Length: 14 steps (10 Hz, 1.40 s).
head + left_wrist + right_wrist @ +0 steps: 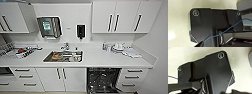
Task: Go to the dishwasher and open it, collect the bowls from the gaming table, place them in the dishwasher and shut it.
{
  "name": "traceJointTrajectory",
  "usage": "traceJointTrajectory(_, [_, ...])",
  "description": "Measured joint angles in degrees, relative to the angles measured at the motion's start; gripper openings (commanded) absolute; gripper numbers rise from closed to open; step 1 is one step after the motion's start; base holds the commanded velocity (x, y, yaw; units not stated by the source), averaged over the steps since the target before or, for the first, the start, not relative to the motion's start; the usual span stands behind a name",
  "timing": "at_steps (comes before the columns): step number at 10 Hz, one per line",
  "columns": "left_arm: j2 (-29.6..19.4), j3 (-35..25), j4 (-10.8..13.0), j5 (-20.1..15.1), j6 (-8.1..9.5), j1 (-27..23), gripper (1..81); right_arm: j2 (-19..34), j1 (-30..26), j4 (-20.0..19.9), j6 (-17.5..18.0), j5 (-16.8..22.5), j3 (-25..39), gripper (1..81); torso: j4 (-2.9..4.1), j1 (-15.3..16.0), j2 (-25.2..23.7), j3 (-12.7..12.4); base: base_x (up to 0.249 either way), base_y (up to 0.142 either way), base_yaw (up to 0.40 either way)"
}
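The dishwasher stands open under the white counter, right of the sink, and its dark inside with wire racks shows in the head view. Its door is folded down toward the floor at the lower edge of that view. The gaming table and the bowls are out of view. In both wrist views the robot's own dark plate hangs above a pale speckled floor.
A steel sink holding dishes is set in the white counter. A dish rack stands at the left, and a kettle with small items at the right. White cupboards hang above. Drawers stand right of the dishwasher.
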State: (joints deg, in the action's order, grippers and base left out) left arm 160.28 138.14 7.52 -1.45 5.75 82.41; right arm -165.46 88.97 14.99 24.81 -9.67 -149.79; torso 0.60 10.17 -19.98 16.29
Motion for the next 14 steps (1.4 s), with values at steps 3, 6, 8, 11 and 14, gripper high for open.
traceJointTrajectory(3, [2.01,4.78,0.00,-0.15,-0.02,0.41,81.1,-0.85,0.09,0.10,0.00,0.11,-1.26,81.1,0.00,-3.28,5.13,-1.57,0.000,0.000,0.000])
traceJointTrajectory(6, [3.39,6.27,0.02,-0.06,-0.11,0.67,81.1,-1.24,-0.05,0.16,0.00,0.02,-2.06,81.1,0.00,-7.06,10.89,-7.41,0.000,0.000,0.000])
traceJointTrajectory(8, [3.36,6.35,0.02,-0.12,-0.13,1.38,81.1,-1.22,0.39,0.24,-0.01,0.09,-2.17,81.1,0.00,-8.78,14.93,-11.19,0.000,0.000,0.000])
traceJointTrajectory(11, [3.54,6.40,-0.06,-0.22,-0.13,0.89,81.1,-1.24,0.01,0.29,-0.09,0.20,-2.50,81.1,0.00,-9.29,18.69,-12.67,0.000,0.000,0.000])
traceJointTrajectory(14, [5.21,7.73,-0.04,-1.99,0.02,1.07,81.1,-1.63,0.09,0.27,-0.12,0.16,-3.44,81.1,0.00,-9.42,18.91,-12.81,0.000,0.000,0.000])
